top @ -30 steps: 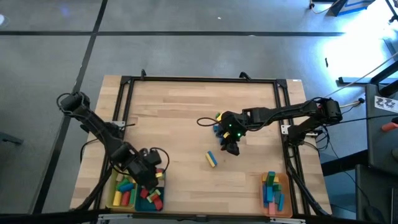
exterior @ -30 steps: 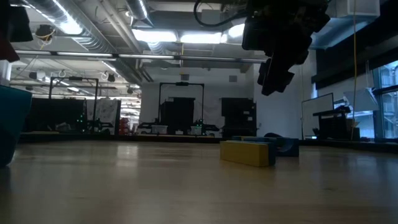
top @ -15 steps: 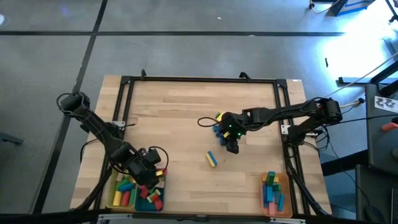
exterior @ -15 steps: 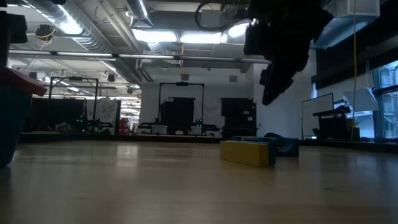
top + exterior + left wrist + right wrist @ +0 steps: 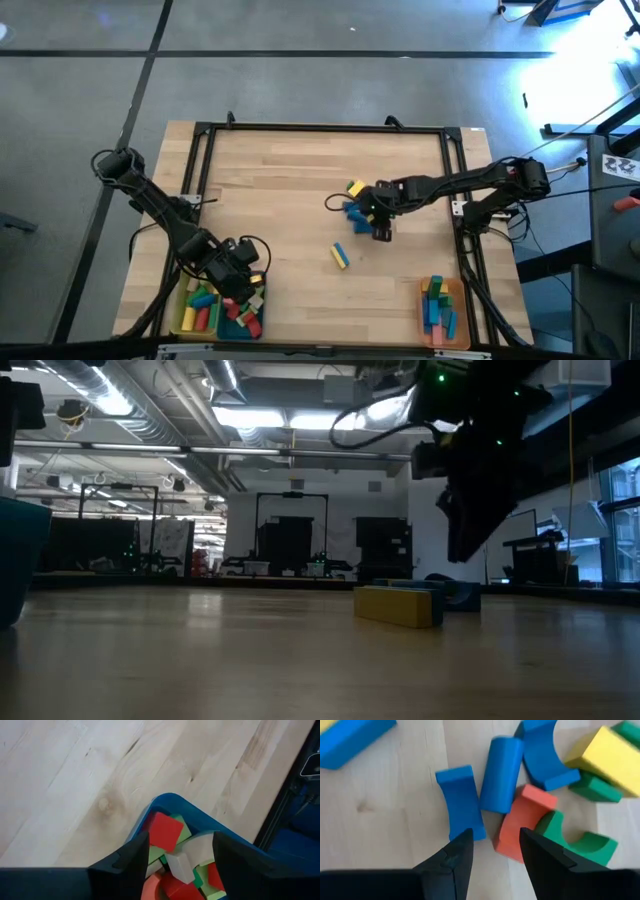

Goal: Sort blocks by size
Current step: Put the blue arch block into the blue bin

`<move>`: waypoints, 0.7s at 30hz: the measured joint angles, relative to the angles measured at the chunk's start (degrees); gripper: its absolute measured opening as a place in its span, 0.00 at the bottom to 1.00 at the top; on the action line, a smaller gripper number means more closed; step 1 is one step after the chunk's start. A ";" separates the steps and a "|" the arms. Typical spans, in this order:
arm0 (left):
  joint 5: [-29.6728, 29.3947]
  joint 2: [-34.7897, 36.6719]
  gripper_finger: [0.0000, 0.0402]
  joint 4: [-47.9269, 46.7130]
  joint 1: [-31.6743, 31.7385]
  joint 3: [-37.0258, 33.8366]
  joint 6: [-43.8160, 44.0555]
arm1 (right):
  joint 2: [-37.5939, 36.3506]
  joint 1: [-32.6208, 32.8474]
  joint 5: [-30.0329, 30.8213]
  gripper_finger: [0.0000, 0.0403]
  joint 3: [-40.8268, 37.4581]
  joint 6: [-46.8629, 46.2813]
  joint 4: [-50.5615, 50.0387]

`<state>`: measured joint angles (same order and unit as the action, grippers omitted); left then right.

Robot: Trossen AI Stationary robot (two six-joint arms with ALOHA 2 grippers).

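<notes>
Left claw [image 5: 238,290] sits over the teal tray [image 5: 247,327] at the counter's [image 5: 290,190] near-left corner, fingers spread, nothing between them; its wrist view looks into the tray at a red cube [image 5: 166,831], pale green pieces and a whitish block [image 5: 186,861] below. A yellow tray [image 5: 186,320] just left of it holds more blocks. Right claw [image 5: 380,228] is mid-counter right of centre, pointed down over a loose cluster, fingers parted and empty: blue arch [image 5: 460,802], blue cylinder [image 5: 502,773], red arch [image 5: 521,821], green arch [image 5: 572,837], yellow block [image 5: 612,756] lie flat just beyond the fingertips. One yellow-and-blue bar pair [image 5: 340,256] lies alone nearer. Orange tray [image 5: 440,312] at near-right holds stacked blue, green, red bars.
</notes>
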<state>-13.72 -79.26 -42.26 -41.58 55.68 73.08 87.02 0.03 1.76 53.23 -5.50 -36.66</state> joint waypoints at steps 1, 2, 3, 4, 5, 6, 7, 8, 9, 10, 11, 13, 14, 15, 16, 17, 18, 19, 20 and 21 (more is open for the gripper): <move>0.00 0.00 0.49 0.00 0.00 0.00 0.00 | 0.00 -0.02 -0.02 0.41 -0.44 0.00 0.15; 0.00 0.00 0.49 0.00 0.00 0.00 0.00 | 0.00 -0.01 -0.26 0.41 -0.81 0.00 0.44; -0.08 0.00 0.49 0.00 0.00 0.00 0.00 | 0.00 -0.02 -0.44 0.41 -1.09 0.01 0.82; -0.34 0.00 0.49 0.00 0.00 0.00 0.00 | 0.00 -0.02 -0.90 0.41 -1.37 0.00 1.25; -0.45 0.00 0.49 0.00 0.00 0.00 0.00 | 0.00 -0.02 -1.25 0.41 -1.63 0.00 1.36; -0.46 0.00 0.49 0.00 0.00 0.00 0.00 | 0.00 0.00 -1.44 0.41 -1.86 0.01 1.23; -0.49 0.00 0.49 0.00 0.00 0.00 0.00 | 0.00 0.00 -1.69 0.41 -2.07 0.01 1.24; -0.56 0.00 0.49 0.00 0.00 0.00 0.00 | 0.00 0.00 -2.00 0.41 -2.28 0.00 1.44; -0.61 0.00 0.49 0.00 0.00 0.00 0.00 | 0.00 0.00 -2.55 0.41 -2.50 0.02 1.90; -0.61 0.00 0.49 0.00 0.00 0.00 0.00 | 0.00 0.00 -2.92 0.41 -2.77 0.02 2.55; -0.63 0.00 0.49 0.00 0.00 0.00 0.00 | 0.00 0.06 -3.50 0.41 -3.03 0.03 3.19; -0.63 0.00 0.49 0.00 0.00 0.00 0.00 | 0.00 0.77 -4.35 0.41 -3.73 0.53 4.97; -0.63 -0.01 0.49 0.00 0.00 -0.01 0.00 | 0.00 1.27 -4.27 0.41 -4.15 1.37 5.82; -0.63 -0.01 0.49 0.00 0.00 -0.02 0.00 | 0.00 1.96 -3.91 0.41 -4.48 1.80 6.43; -0.63 -0.01 0.49 0.00 0.00 -0.02 0.00 | 0.00 2.64 -3.17 0.41 -4.71 2.24 6.79; -0.63 -0.02 0.49 0.00 0.00 -0.02 0.00 | 0.00 3.30 -2.11 0.41 -4.85 2.63 6.95; -0.63 -0.02 0.49 0.00 0.00 -0.02 0.00 | 0.00 3.90 -0.61 0.41 -5.01 2.82 7.12; -0.63 0.00 0.49 0.00 0.00 -0.02 -0.02 | 0.00 4.48 1.14 0.41 -5.18 2.92 7.10; -0.63 -0.02 0.49 0.00 0.00 -0.02 0.00 | 0.00 4.97 2.85 0.41 -5.30 2.91 7.01; -0.63 0.00 0.49 -0.01 0.00 -0.02 0.00 | 0.00 5.43 4.54 0.41 -5.38 2.91 6.93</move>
<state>-14.35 -79.26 -42.27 -41.58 55.66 73.08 87.02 5.46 6.30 47.86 -2.59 -29.74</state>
